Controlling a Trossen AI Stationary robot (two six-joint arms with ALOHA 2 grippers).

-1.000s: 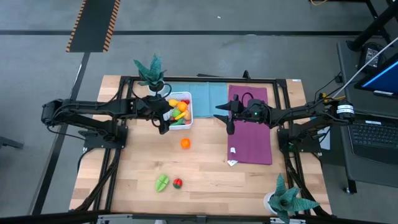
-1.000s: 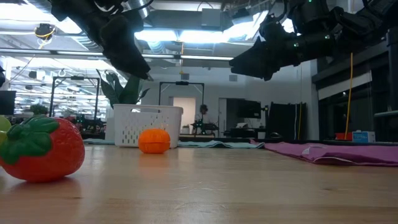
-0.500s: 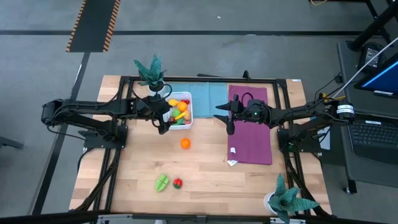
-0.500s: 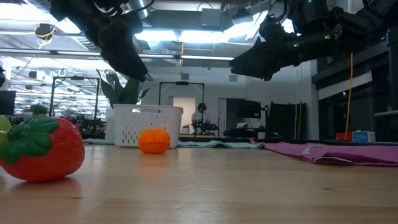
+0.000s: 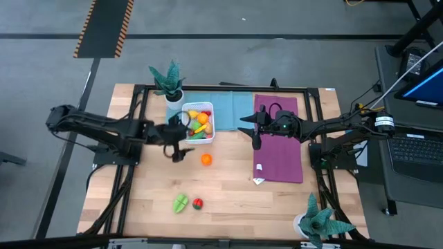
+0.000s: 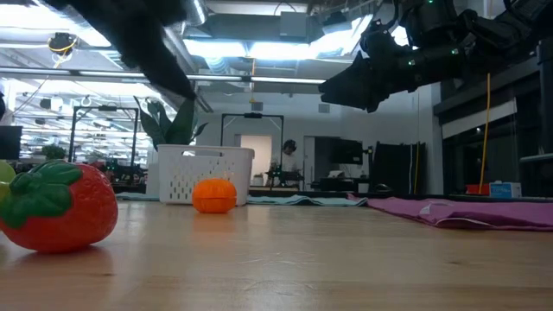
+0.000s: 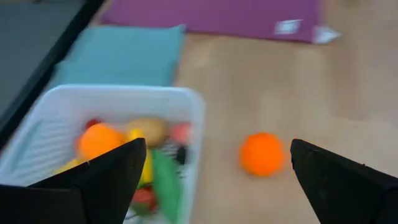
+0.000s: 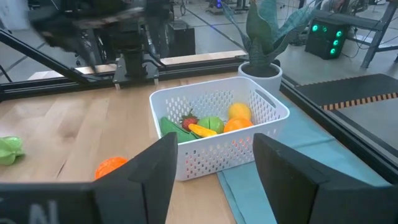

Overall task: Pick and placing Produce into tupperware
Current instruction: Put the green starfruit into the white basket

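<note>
Left gripper (image 5: 177,153) has withdrawn from the tupperware (image 5: 208,133) (fingers open, empty); the orange (image 5: 205,159) lies just beside it, nearer than the right gripper (image 5: 254,141), which is also open.

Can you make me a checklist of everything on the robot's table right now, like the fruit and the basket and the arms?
Surface: wooden table, with a teal cloth and a purple mat on it.
Job's things: white basket holding several toy pieces; orange fruit, green piece and red piece lie loose on the wood.
Clutter: potted plants at the back and front corners.
Grippers: left gripper open, empty, beside the basket; right gripper open, empty, over the mat's edge.
Cables: one runs along the right arm.
Surroundings: laptop beside the table; a person far behind in the low view.
</note>
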